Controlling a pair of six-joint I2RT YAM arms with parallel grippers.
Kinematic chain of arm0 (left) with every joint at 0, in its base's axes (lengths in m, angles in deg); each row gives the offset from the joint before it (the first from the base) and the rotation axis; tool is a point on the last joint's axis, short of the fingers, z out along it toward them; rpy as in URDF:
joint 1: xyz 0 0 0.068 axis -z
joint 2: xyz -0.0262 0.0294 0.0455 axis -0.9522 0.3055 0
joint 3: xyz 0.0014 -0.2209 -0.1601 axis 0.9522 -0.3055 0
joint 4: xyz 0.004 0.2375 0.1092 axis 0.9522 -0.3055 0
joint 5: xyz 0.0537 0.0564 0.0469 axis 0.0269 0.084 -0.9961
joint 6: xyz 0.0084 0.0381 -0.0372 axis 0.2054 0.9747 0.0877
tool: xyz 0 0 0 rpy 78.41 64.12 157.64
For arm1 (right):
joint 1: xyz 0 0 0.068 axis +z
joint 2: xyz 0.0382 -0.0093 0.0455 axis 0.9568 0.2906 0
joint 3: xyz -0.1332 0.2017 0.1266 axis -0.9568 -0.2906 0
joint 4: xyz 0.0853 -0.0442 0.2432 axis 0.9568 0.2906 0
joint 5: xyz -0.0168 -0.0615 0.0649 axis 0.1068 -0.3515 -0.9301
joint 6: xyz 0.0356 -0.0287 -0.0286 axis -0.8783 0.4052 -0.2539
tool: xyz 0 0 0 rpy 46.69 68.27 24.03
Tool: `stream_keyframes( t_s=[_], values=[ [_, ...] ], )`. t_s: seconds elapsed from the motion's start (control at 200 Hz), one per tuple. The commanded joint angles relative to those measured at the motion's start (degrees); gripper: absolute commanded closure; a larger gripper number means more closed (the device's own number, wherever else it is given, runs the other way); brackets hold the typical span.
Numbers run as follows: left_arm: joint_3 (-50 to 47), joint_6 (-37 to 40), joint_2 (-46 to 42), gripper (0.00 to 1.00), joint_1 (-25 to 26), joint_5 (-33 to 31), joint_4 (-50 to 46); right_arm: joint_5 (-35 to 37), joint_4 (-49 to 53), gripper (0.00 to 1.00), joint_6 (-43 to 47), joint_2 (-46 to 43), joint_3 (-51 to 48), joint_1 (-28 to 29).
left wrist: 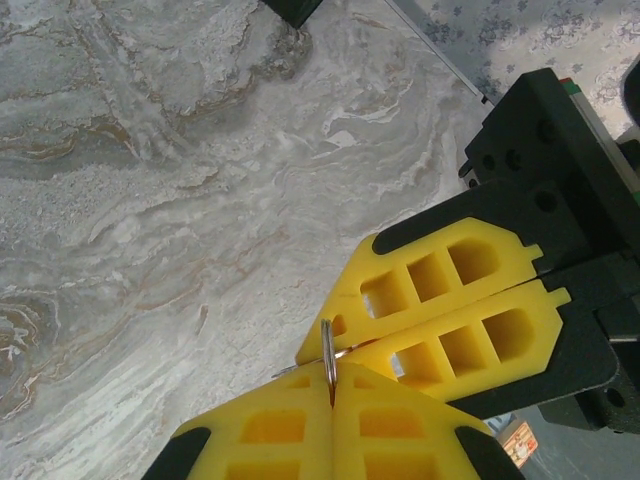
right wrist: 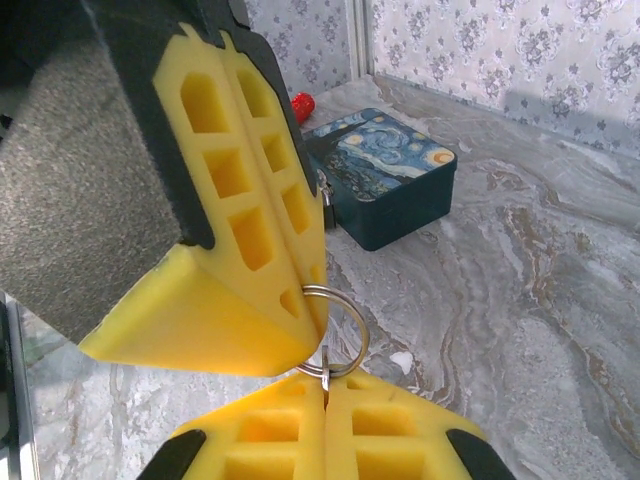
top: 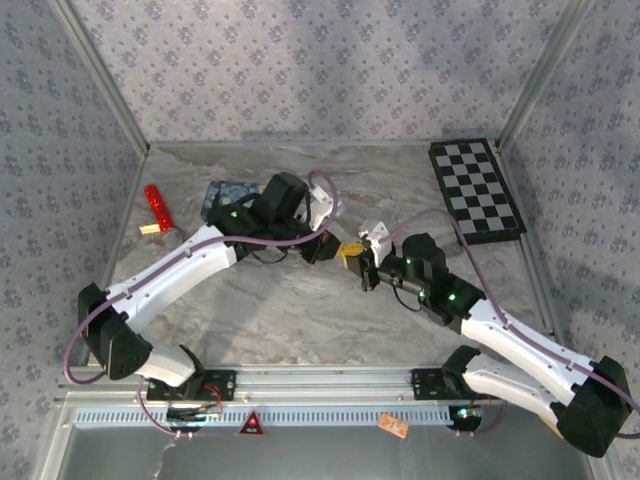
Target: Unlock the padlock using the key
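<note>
Left gripper [left wrist: 332, 395] pads pressed together, a metal key ring [left wrist: 327, 347] standing upright out of the seam at the tips. Right gripper [right wrist: 325, 400] pads also together, with the same ring sitting at its seam and a thin bit of metal running down between the pads. So the left is clamped on the ring and the right on the thin bit of metal, the key, tip to tip, roughly at right angles to each other. The key blade is hidden inside the right pads. Padlock: can't pick it out in any view.

In the top view the two grippers meet mid-table, slightly right of centre, held above the marble-look table [top: 300, 310]. The left arm reaches in from the near left, the right arm from the near right.

Other stuff:
- Blue tin [right wrist: 390, 175] with a starry-night print, closed lid, on the table at far left, behind the left wrist.
- Red object [top: 158, 205], long and narrow, lying left of the tin near the left wall; can't tell what it is.
- Checkerboard [top: 477, 190], black and white, flat in the far right corner, well apart from both grippers.
</note>
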Motion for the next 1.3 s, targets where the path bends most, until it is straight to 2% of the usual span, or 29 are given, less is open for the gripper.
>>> stream_keyframes(
  t_s=[0.0,0.145,0.255,0.335,0.45,0.58,0.73,0.82,0.96,1.294],
  values=[
    [1.4,1.0,0.6,1.00,0.7,3.4,-1.0,0.0,-1.8,1.00,0.9,-0.9,0.6,0.3],
    [1.1,0.8,0.2,0.96,0.6,1.3,-0.3,0.1,-1.3,1.00,0.5,-1.6,0.2,0.1],
    [0.2,-0.2,-0.1,0.80,0.5,-0.8,1.2,-1.4,-1.9,1.00,-1.7,-2.5,-0.8,-1.3],
    [-0.5,-0.6,-0.5,0.58,0.4,-1.6,2.7,-3.9,-3.6,1.00,-4.5,-3.6,-1.8,-3.3],
    [-5.2,-1.6,-4.1,0.48,-0.5,-1.7,8.9,-7.5,-9.2,1.00,-9.6,-5.9,-5.4,-7.3],
    [-11.5,-1.1,-9.4,0.39,-2.2,3.3,17.1,-13.5,-19.7,1.00,-18.2,-8.2,-10.1,-13.8],
    [-17.7,0.8,-12.2,0.42,-2.2,5.8,25.1,-15.0,-26.2,1.00,-23.2,-9.3,-11.6,-15.4],
    [-22.6,0.8,-14.4,0.44,-1.9,6.5,33.2,-15.1,-29.8,1.00,-24.7,-9.5,-12.2,-13.8],
    [-26.6,2.2,-17.0,0.44,-1.2,8.2,41.0,-15.8,-30.2,1.00,-21.0,-9.6,-11.5,-9.7],
    [-29.0,13.4,-20.1,0.58,1.3,18.1,40.8,-19.3,-30.2,1.00,-17.2,-9.2,-9.1,-5.8]
  ],
)
